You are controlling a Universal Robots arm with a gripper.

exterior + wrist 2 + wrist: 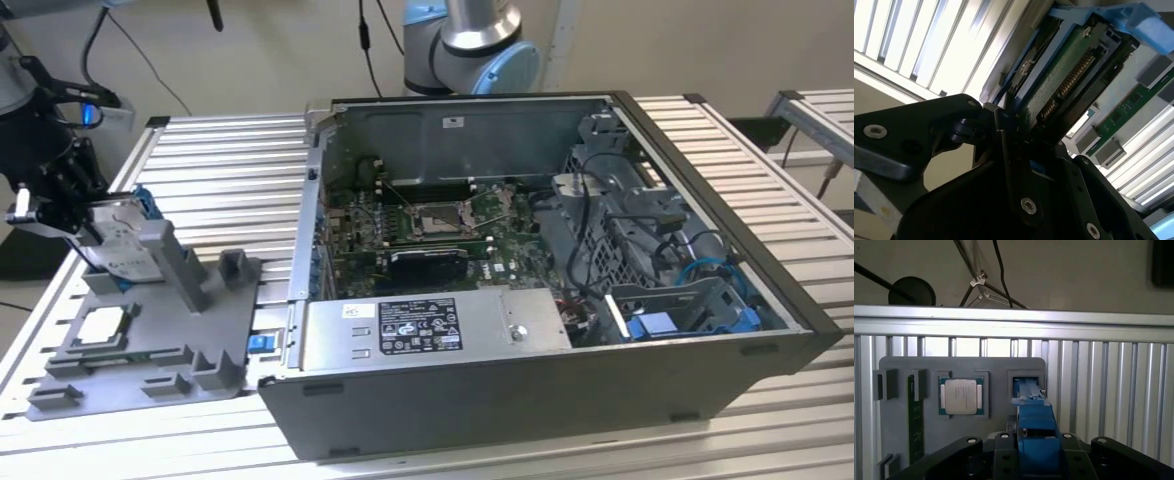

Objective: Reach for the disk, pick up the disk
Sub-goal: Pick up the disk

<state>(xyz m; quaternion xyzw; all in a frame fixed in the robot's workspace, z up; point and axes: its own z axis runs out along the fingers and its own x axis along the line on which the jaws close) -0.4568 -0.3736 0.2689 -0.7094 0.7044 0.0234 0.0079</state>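
The disk (123,240) stands on edge in a slot at the back of the grey fixture (160,345), at the exterior view's left. Its silver body and blue bracket show there. My gripper (78,222) is at the disk, with its black fingers on either side. In the first wrist view the blue bracket of the disk (1034,415) fills the gap between the fingers of the gripper (1036,442), which looks shut on it. The second wrist view shows the green circuit-board side of the disk (1064,80) held in the gripper (1034,135).
A square silver processor chip (104,325) (960,396) lies in a fixture pocket, and a green memory stick (915,420) sits beside it. The open computer case (534,300) stands to the exterior view's right on the slatted aluminium table (227,170).
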